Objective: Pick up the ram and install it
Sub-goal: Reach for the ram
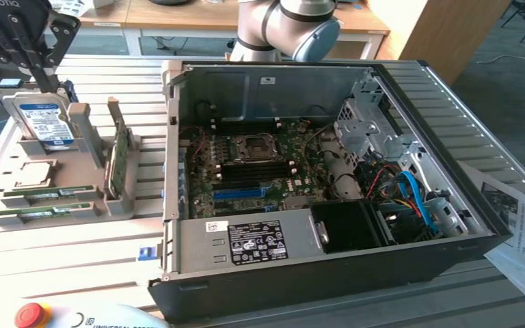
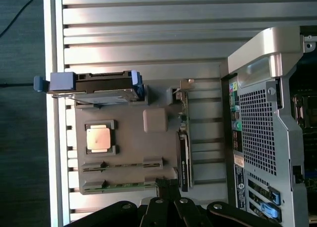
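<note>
Ram [image 1: 47, 193]: one of two thin green sticks standing on edge in slots of grey tray [image 1: 71, 171]. Tray on slatted tabletop [image 1: 62, 253], at exterior view's left of open computer case [image 1: 335, 266].

Claw [image 1: 52, 78] pinched shut, empty, hanging above tray near hard drive [image 1: 44, 119].

Judgement: stick light, stiff, brittle; chips and edge contacts delicate. Best hold across long edges, mid-length. Gentle squeeze, no twist.

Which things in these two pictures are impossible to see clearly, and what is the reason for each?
- Ram sticks, exterior view: sunk in the tray; chips too small to count.
- Gripper, exterior view: upper part cut off by the picture's edge.
- Motherboard slots, exterior view: latches too small and dark to judge.
- Computer case, wrist view: inside mostly hidden by its rear panel.
</note>
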Robot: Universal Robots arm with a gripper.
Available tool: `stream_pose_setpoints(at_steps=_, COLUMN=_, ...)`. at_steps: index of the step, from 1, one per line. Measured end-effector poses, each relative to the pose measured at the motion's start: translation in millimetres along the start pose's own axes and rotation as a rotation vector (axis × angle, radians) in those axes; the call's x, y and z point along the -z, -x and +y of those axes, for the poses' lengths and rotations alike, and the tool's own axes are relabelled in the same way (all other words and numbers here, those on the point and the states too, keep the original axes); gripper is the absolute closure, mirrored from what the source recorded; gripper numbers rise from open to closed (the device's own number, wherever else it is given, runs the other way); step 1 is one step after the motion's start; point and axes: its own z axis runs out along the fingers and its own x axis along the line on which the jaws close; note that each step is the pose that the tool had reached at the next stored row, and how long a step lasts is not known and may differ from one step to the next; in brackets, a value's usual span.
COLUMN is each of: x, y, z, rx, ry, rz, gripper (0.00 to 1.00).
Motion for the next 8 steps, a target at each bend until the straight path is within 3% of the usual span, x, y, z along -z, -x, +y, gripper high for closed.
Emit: stream_pose_setpoints(at_steps=8, x=0.5, y=-15.9, z=-1.2, rx=0.0, ry=-0.0001, rz=0.0001, gripper=0.89)
